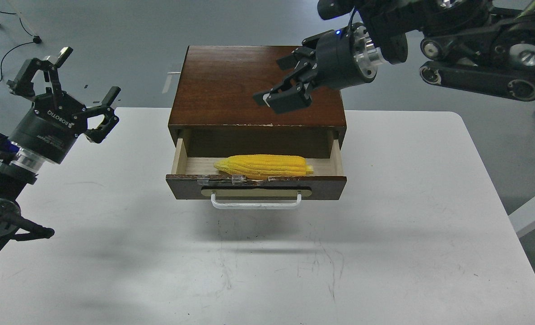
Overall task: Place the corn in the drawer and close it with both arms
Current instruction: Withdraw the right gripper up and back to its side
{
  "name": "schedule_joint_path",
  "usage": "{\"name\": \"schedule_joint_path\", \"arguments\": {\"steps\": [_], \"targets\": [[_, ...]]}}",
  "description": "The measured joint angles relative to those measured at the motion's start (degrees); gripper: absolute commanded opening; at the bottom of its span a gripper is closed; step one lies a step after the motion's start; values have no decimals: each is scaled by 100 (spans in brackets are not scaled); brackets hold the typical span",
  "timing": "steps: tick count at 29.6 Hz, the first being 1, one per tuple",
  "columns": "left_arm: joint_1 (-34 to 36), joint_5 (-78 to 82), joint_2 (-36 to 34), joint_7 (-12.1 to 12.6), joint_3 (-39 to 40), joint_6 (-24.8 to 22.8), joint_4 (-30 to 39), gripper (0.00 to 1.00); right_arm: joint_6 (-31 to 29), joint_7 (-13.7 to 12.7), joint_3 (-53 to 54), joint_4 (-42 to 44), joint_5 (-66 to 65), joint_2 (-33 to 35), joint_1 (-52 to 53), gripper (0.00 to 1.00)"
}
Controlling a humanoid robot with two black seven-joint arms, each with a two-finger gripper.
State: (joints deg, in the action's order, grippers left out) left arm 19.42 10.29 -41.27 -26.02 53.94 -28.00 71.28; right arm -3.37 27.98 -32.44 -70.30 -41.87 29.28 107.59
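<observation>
The yellow corn (263, 165) lies on its side inside the open drawer (183, 159), pointed end to the left, close behind the chipped front edge. The drawer is pulled out of the dark brown cabinet (231, 85); its white bar handle (256, 204) faces me. My right gripper (281, 90) hangs open and empty above the cabinet top, up and behind the drawer. My left gripper (64, 85) is open and empty, raised over the table's far left, well apart from the cabinet.
The cabinet stands at the back middle of a white table (384, 234). Grey floor lies beyond the table's back edge, with a cable (10, 49) at the far left. A white table leg or beam (533, 212) shows at the right.
</observation>
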Motion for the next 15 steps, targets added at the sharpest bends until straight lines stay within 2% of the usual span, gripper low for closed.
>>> {"name": "schedule_joint_path", "arguments": {"steps": [7,15], "targets": [[-7,9,46,7,-36,0,0,100,46,0,2514,117,1106,1033,-2645,96],[-63,203,129,9,-59,0,0,100,48,0,4806,531,2391,1019,-5261,97]]}}
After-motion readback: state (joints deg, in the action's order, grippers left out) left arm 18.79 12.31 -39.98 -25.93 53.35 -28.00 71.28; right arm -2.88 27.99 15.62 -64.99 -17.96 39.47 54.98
